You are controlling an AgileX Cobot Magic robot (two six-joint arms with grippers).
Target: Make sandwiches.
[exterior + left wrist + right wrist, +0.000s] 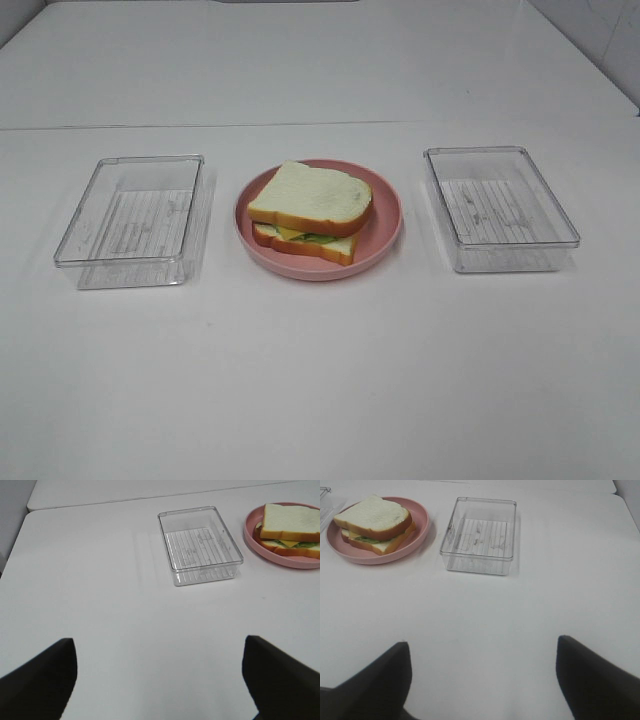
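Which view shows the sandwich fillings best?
The right wrist view: the sandwich is whole there, with yellow cheese and green lettuce showing along its side. The exterior high view shows it whole but smaller; the left wrist view cuts it at the frame edge.

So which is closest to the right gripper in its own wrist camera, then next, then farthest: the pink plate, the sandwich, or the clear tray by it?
From the open right gripper:
1. Clear tray, nearest, just ahead of the fingers.
2. Pink plate, beyond the tray, off to one side.
3. Sandwich, farthest, sitting on the plate, only slightly past its near rim.
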